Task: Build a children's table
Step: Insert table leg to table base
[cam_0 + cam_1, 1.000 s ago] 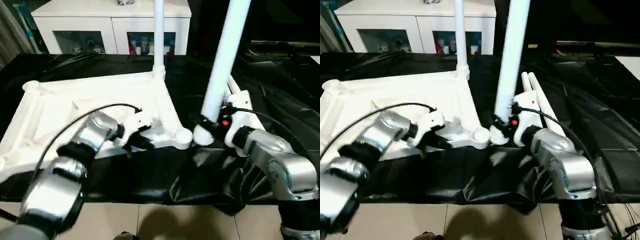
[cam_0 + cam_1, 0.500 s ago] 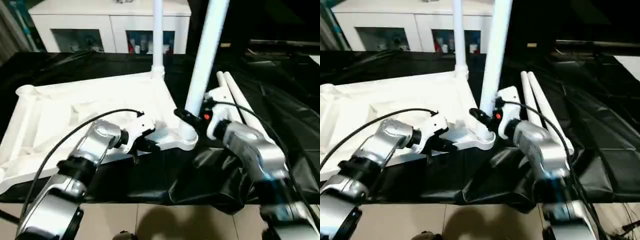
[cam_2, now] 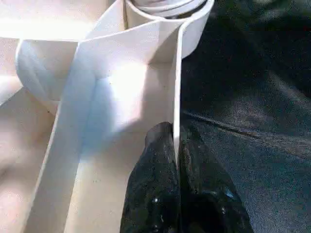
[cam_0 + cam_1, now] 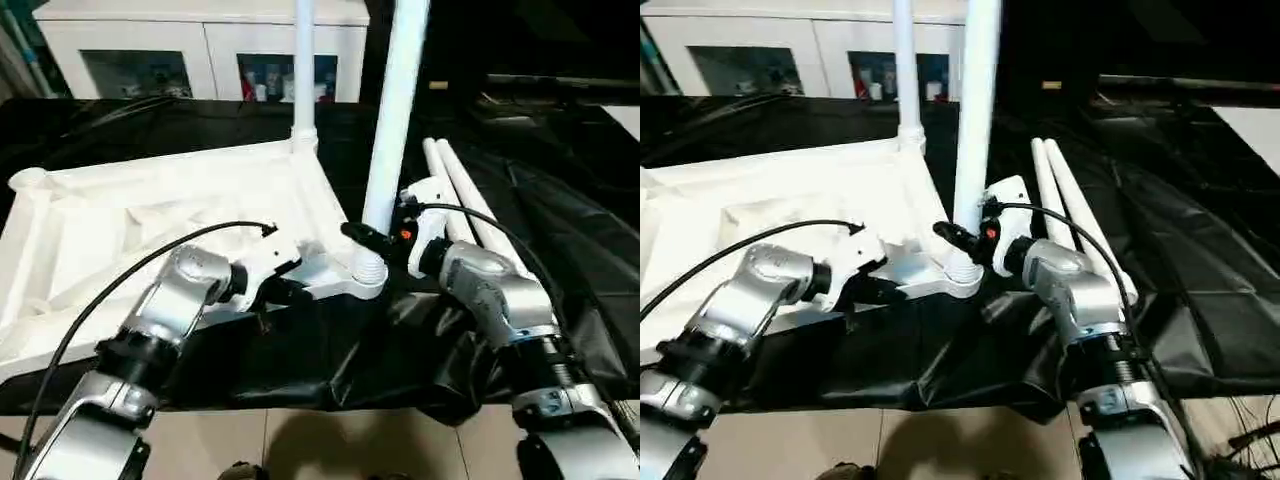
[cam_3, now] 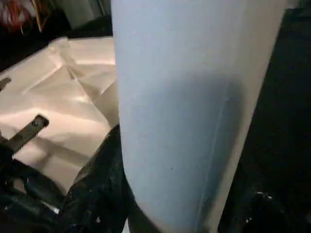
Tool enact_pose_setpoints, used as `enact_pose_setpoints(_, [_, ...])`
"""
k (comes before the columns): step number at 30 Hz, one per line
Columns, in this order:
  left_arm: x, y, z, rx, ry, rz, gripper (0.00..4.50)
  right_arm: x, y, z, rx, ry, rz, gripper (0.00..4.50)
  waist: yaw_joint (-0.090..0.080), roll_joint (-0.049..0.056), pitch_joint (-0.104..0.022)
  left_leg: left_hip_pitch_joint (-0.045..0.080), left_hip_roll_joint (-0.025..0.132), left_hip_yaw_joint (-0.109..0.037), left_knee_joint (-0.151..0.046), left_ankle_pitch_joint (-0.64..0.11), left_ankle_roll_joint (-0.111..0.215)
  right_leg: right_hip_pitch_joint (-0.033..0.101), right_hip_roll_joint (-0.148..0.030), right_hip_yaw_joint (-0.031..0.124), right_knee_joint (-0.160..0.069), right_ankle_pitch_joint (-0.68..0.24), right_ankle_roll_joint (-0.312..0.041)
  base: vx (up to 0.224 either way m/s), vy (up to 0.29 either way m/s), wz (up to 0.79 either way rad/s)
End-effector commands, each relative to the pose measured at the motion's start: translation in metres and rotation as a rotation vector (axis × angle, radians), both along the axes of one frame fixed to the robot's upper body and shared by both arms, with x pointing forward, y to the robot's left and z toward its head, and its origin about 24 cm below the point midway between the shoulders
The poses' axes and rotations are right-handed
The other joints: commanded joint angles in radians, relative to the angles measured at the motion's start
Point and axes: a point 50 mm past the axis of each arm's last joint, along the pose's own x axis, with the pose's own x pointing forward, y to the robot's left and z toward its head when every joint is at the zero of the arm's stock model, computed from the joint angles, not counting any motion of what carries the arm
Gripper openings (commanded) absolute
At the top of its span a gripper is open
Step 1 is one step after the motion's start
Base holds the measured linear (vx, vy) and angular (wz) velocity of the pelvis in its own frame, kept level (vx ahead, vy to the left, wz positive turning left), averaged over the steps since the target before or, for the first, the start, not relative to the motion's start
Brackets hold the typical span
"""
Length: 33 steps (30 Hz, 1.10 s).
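The white tabletop (image 4: 150,200) lies ribbed side up on the black-covered table. One leg (image 4: 303,70) stands upright in its far corner socket. My right gripper (image 4: 372,240) is shut on a second leg (image 4: 395,110), held nearly upright with its lower end in the near right corner socket (image 4: 368,272). In the right wrist view this leg (image 5: 184,111) looms close, with a black finger (image 5: 97,194) beside it. My left gripper (image 3: 176,145) is shut on the tabletop's thin rim wall (image 3: 177,87) just short of that socket. Two more legs (image 4: 462,195) lie side by side to the right.
A white glass-door cabinet (image 4: 200,50) stands behind the table. The black cover (image 4: 410,340) is crumpled near the front edge, with tiled floor (image 4: 300,440) below. A black cable (image 4: 120,285) loops over my left forearm.
My right gripper has carried the leg leftward from beside the corner socket, straightened it, and its lower end now sits in the socket. The left gripper keeps its hold on the rim.
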Motion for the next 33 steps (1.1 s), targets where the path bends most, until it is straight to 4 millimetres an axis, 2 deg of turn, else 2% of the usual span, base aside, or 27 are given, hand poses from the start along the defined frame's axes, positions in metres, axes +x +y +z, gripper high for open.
enact_pose_setpoints(1, [-0.001, 0.001, 0.005, -0.118, -0.012, 0.04, 0.0, -0.001, -0.011, -0.011, 0.011, 0.043, -0.05, 1.87, 0.001, -0.01, -0.059, 0.025, 0.028, -0.005, -0.075, -0.263, 0.037, 0.035, -0.052, 0.03, -0.074, -0.224, -0.224, 0.0, 0.0, 0.0])
enact_pose_setpoints(12, [-0.005, 0.008, 0.004, -0.119, -0.014, 0.069, 0.0, -0.012, -0.019, -0.033, 0.059, 0.08, -0.067, 1.87, -0.002, -0.005, -0.058, 0.026, 0.029, -0.004, -0.078, -0.266, 0.046, 0.034, -0.051, 0.031, -0.077, -0.211, -0.231, 0.0, 0.0, 0.0])
enact_pose_setpoints(19, [-0.012, 0.021, -0.011, 0.053, 0.024, 0.046, 0.0, -0.018, -0.022, -0.041, 0.016, 0.019, -0.106, 1.86, -0.008, -0.004, -0.056, 0.027, 0.03, -0.005, -0.084, -0.308, 0.034, 0.031, -0.052, 0.032, -0.083, -0.271, -0.214, 0.0, 0.0, 0.0])
enact_pose_setpoints(22, [-0.012, 0.022, -0.013, 0.065, 0.031, 0.063, 0.0, -0.019, -0.024, -0.041, 0.038, 0.009, -0.129, 1.86, -0.01, -0.002, -0.055, 0.027, 0.031, -0.006, -0.087, -0.315, 0.027, 0.029, -0.05, 0.033, -0.084, -0.265, -0.214, 0.0, 0.0, 0.0])
enact_pose_setpoints(27, [-0.012, 0.02, -0.01, 0.06, 0.031, 0.047, 0.0, -0.027, -0.018, -0.048, -0.006, 0.004, -0.084, 1.86, -0.01, -0.003, -0.055, 0.027, 0.031, -0.006, -0.089, -0.318, 0.025, 0.03, -0.049, 0.032, -0.082, -0.249, -0.218, 0.0, 0.0, 0.0])
enact_pose_setpoints(28, [-0.012, 0.02, -0.01, 0.06, 0.031, 0.047, 0.0, -0.027, -0.018, -0.048, -0.006, 0.004, -0.084, 1.86, -0.009, 0.001, -0.055, 0.027, 0.031, -0.007, -0.089, -0.319, 0.024, 0.03, -0.049, 0.032, -0.082, -0.249, -0.218, 0.0, 0.0, 0.0])
enact_pose_setpoints(29, [-0.012, 0.02, -0.009, 0.068, 0.027, 0.034, 0.0, -0.029, -0.012, -0.049, -0.08, -0.006, -0.022, 1.86, -0.01, 0.0, -0.054, 0.027, 0.031, -0.007, -0.089, -0.322, 0.023, 0.03, -0.048, 0.032, -0.083, -0.245, -0.218, 0.0, 0.0, 0.0])
enact_pose_setpoints(33, [-0.013, 0.021, -0.009, 0.078, 0.028, 0.023, 0.0, -0.032, -0.006, -0.05, -0.177, -0.017, 0.074, 1.86, -0.011, -0.003, -0.054, 0.026, 0.03, -0.006, -0.09, -0.319, 0.023, 0.032, -0.049, 0.033, -0.083, -0.248, -0.213, 0.0, 0.0, 0.0])
